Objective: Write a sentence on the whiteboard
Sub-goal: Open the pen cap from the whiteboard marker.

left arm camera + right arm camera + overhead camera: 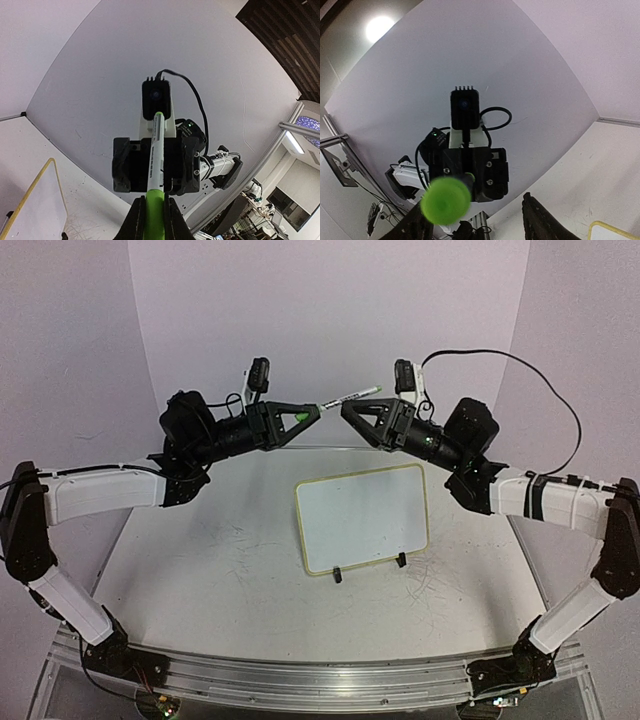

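Observation:
The whiteboard (365, 515) stands blank on its two black clip feet at mid-table; no green sentence shows on it. Its yellow rim also shows in the left wrist view (30, 197) and the right wrist view (615, 231). My left gripper (312, 412) is raised above the board's far edge and shut on the green cap (154, 210) of a white marker (352, 397). The marker body (156, 150) points at my right gripper (345, 408), which faces the left one. The right gripper (477, 225) is open, and the body passes above its spread fingers. The marker's blurred green end (445, 201) is close to the right wrist camera.
A scratched white tabletop (220, 570) lies under both arms. White backdrop walls (330, 310) stand behind and at the sides. A black cable (540, 380) loops from the right arm. An aluminium rail (320, 680) runs along the near edge.

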`<move>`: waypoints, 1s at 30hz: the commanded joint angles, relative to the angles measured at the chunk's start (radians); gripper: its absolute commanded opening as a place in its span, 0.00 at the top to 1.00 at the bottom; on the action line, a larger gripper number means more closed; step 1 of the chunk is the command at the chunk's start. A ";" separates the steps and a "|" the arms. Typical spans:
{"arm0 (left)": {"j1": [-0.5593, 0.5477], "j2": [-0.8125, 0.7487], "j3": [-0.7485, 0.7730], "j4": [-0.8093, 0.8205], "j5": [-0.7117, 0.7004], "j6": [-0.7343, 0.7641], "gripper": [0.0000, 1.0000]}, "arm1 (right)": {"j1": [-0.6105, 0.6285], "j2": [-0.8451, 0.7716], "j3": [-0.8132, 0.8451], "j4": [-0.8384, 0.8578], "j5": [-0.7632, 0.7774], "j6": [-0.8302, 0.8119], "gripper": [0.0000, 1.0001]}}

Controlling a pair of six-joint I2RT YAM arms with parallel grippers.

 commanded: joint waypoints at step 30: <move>-0.004 0.032 0.012 0.057 0.102 -0.003 1.00 | -0.038 0.035 0.084 0.071 -0.203 -0.011 0.83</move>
